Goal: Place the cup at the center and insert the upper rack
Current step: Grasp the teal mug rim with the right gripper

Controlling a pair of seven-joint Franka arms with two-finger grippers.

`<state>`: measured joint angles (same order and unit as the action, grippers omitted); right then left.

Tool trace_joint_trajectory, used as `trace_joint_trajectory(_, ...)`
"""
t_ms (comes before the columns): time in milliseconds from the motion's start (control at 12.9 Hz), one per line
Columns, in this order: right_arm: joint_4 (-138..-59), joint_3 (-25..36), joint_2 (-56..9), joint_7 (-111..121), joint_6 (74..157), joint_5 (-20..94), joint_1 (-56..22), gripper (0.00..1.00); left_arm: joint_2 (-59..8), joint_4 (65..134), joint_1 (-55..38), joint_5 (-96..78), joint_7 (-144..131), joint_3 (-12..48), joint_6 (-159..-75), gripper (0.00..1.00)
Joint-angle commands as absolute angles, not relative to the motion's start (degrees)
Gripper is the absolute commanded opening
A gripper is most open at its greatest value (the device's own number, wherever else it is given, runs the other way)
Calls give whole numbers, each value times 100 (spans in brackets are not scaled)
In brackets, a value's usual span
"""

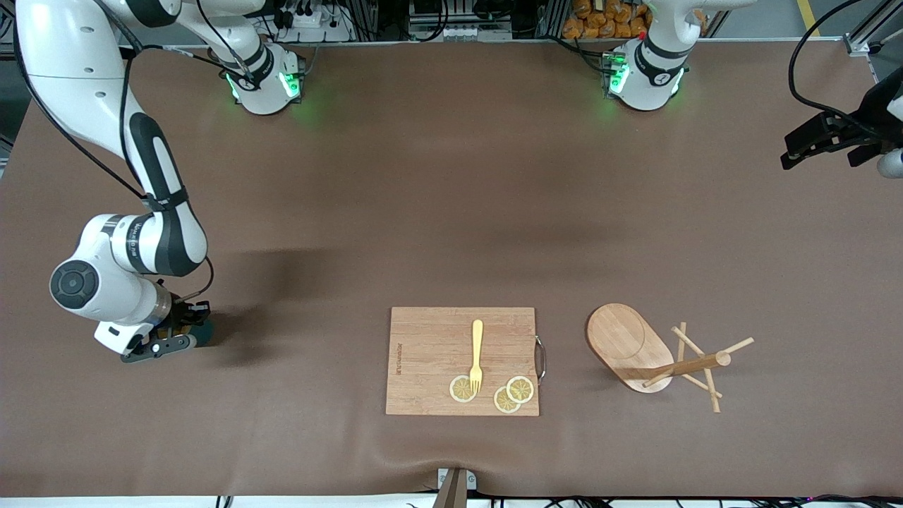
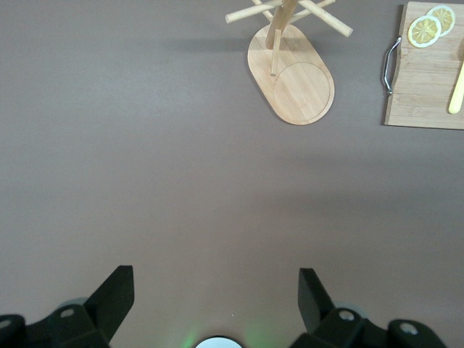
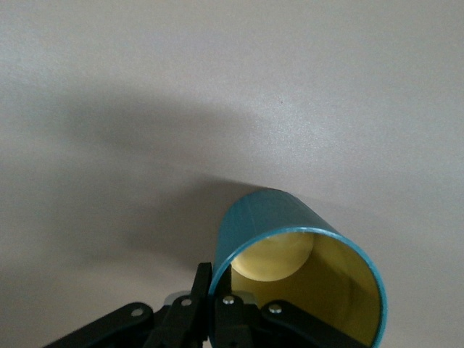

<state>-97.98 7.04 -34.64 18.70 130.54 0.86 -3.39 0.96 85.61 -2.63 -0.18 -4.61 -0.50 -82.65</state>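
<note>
The teal cup with its yellowish inside shows in the right wrist view. My right gripper is shut on its rim, one finger inside and one outside. In the front view this gripper holds the cup low over the table at the right arm's end. The wooden mug tree stands on its oval base toward the left arm's end, beside the cutting board. It also shows in the left wrist view. My left gripper is open and empty, waiting high over the table's edge at the left arm's end.
A rectangular wooden cutting board lies near the front edge at mid-table, with a yellow fork and three lemon slices on it. Its metal handle faces the mug tree. The brown table cover is bare elsewhere.
</note>
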Motion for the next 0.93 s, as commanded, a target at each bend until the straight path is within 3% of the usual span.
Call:
trace_joint_trajectory(0,-9686,493,-3393,1942,13008,18,-325,0,123,8508,-211,-53,-536,9,-8183,100)
trace_joint_trajectory(466,-9624,-491,-2980,1890,12683,70,-614,0,114,8508,-281,-70,-527,26,-8174,100)
trace_joint_trajectory(854,-9615,-545,-2979,1146,12691,79,-1878,0,97,8508,-263,-70,-518,114,-8183,100)
